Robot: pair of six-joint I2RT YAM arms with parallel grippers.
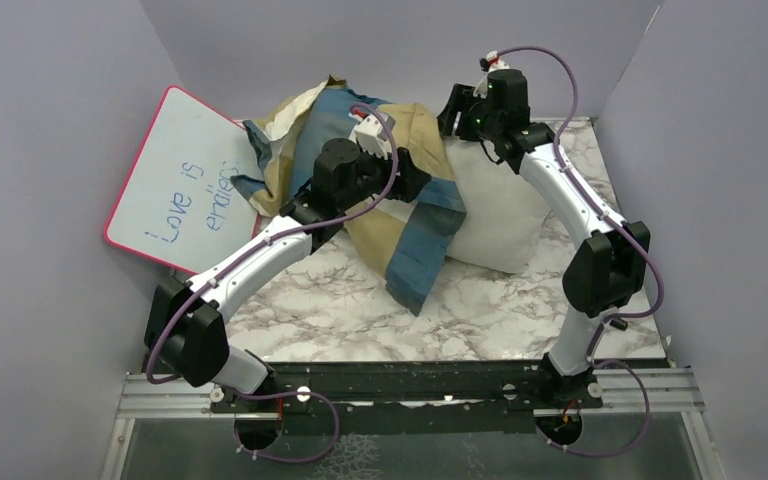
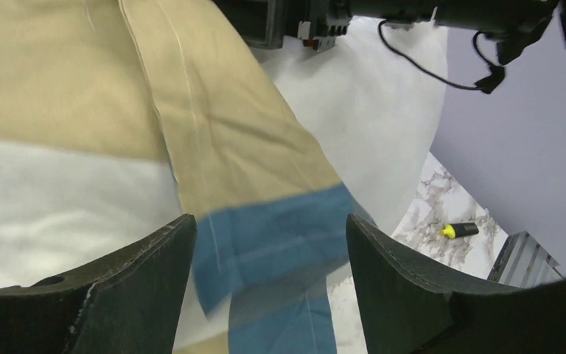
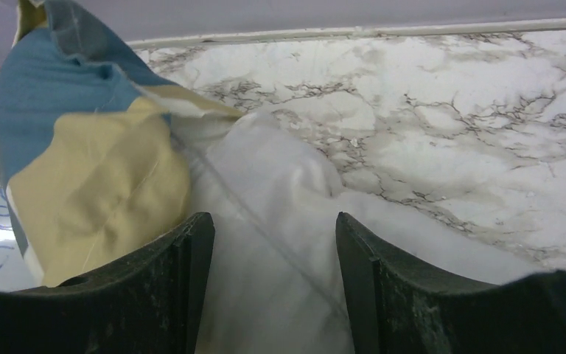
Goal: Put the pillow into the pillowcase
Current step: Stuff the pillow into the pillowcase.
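Note:
The white pillow (image 1: 500, 215) lies at the back of the marble table, its left part covered by the blue, tan and cream checked pillowcase (image 1: 415, 235), which hangs off it towards the front. My left gripper (image 1: 417, 180) hovers over the draped pillowcase (image 2: 280, 236), open, with nothing between its fingers. At the pillow's back edge my right gripper (image 1: 452, 112) also stands open. In its wrist view the bare pillow (image 3: 265, 184) lies below the gap of the right gripper (image 3: 274, 225), and the pillowcase (image 3: 81, 147) is bunched to its left. The left gripper (image 2: 265, 228) is empty.
A pink-rimmed whiteboard (image 1: 175, 180) with blue writing leans at the back left against the wall. A yellow-tipped marker (image 2: 458, 230) lies on the marble table (image 1: 360, 315) at the front right. Purple walls close in the back and both sides.

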